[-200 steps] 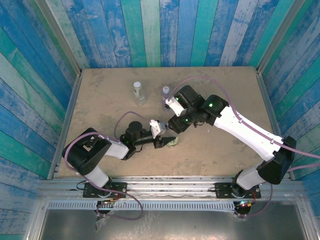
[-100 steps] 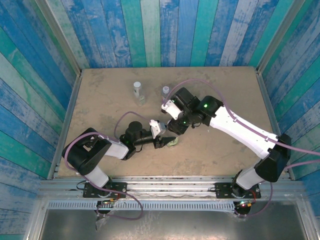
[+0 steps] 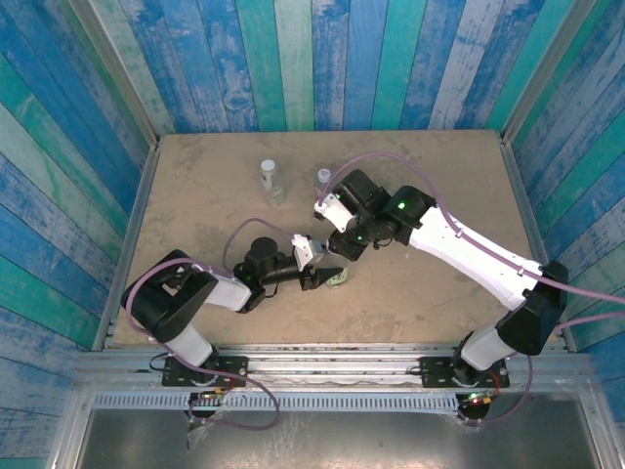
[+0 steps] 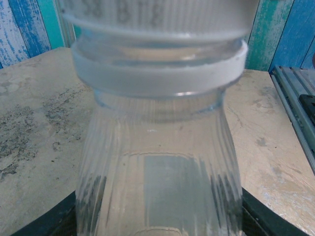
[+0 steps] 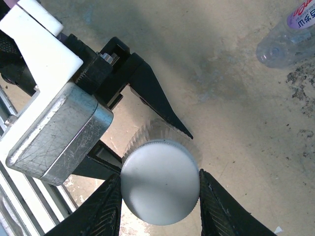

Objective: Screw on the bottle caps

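Right wrist, tool (image 5: 160, 176) downward, gripping cap (image 5: 160, 186) (bottle (image 5: 143, 133) below)

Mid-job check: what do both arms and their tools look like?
The left arm and right arm have white shells with black joints, and a purple cable loops along each. Green lights dot the right arm. The left tool has black tapered fingers, a white block and a silver housing; the right tool also has black fingers.
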